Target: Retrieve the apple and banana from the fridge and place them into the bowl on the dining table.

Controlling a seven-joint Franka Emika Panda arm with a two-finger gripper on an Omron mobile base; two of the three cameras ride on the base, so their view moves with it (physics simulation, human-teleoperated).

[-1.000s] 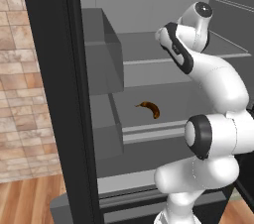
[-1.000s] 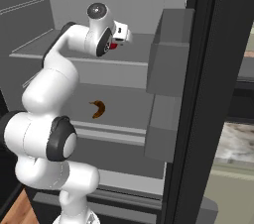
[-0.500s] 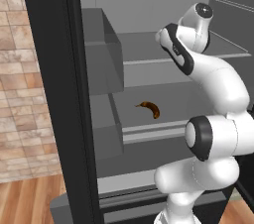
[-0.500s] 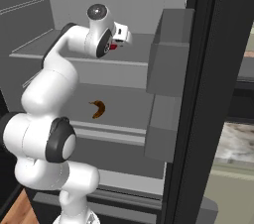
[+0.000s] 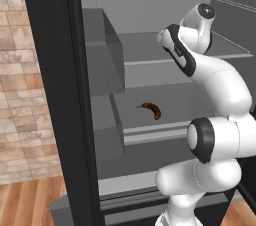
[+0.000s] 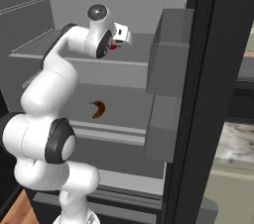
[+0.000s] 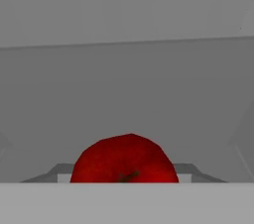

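Observation:
The fridge [image 5: 55, 95] stands open in front of me, its interior pale grey. The red apple [image 7: 125, 161] rests on the upper shelf [image 5: 145, 45], very close in the hand view at the bottom middle. A sliver of the apple [image 6: 113, 47] peeks out just under my gripper [image 6: 117, 42], which has reached onto that shelf. Its fingers show at both sides of the apple, about as wide apart as the apple. One shelf lower lies the orange-brown banana [image 5: 151, 110], also visible as the banana [image 6: 97, 109] from the right side. The bowl is out of view.
Grey door bins [image 5: 102, 55] jut from the left door, and more bins [image 6: 168, 54] from the right door [image 6: 208, 94]. A marbled top [image 6: 238, 141] shows past the right door; I cannot tell whether it is the dining table. Wood floor [image 5: 30, 200] and brick wall [image 5: 20, 70] lie left.

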